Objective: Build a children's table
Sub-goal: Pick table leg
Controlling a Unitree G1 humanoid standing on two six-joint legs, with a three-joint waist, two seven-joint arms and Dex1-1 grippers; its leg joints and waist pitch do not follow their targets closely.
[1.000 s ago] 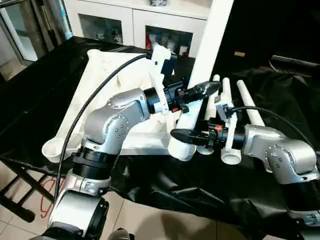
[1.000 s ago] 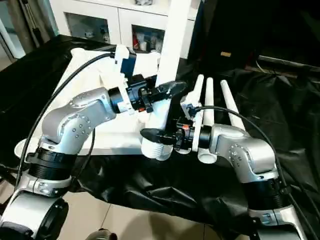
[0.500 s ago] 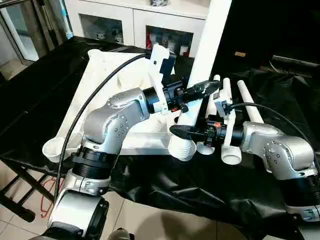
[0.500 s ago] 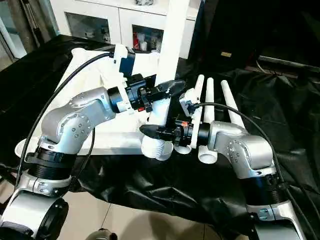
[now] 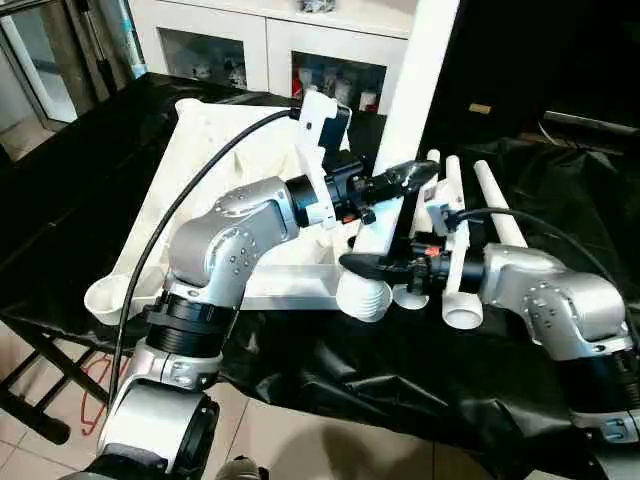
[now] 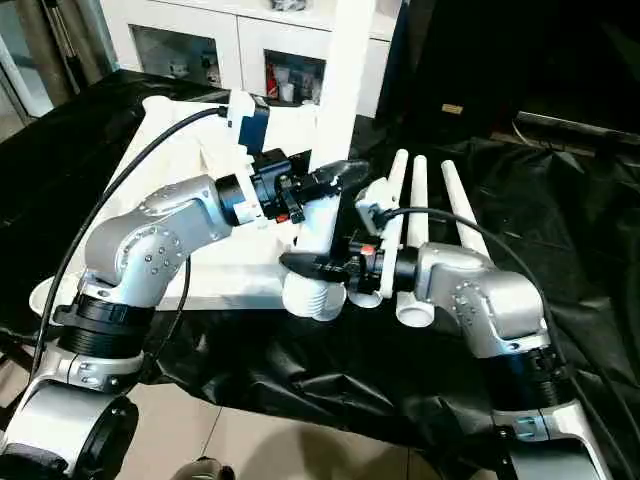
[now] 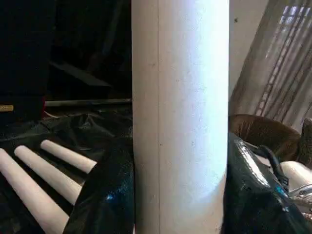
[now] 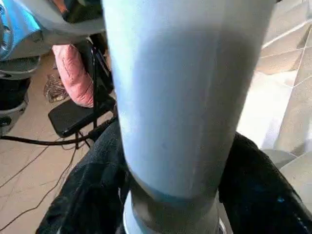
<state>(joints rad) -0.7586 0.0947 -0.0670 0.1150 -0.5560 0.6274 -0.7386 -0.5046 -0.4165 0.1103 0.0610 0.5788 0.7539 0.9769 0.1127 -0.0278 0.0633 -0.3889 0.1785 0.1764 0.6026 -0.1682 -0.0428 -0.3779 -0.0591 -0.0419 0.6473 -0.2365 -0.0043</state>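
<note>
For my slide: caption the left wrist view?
Left gripper clamps upright white table leg; three spare legs lie beyond.

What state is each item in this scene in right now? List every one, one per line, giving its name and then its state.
Upright leg: standing tilted, threaded end at the tabletop's corner, held by both grippers.
Tabletop: lying upside down on the black cloth, ribbed underside up.
Three spare legs: lying side by side on the cloth.
Left gripper: closed around the upright leg.
Right gripper: fingers around the leg near its threaded end.
Cabinet: glass doors closed.
</note>
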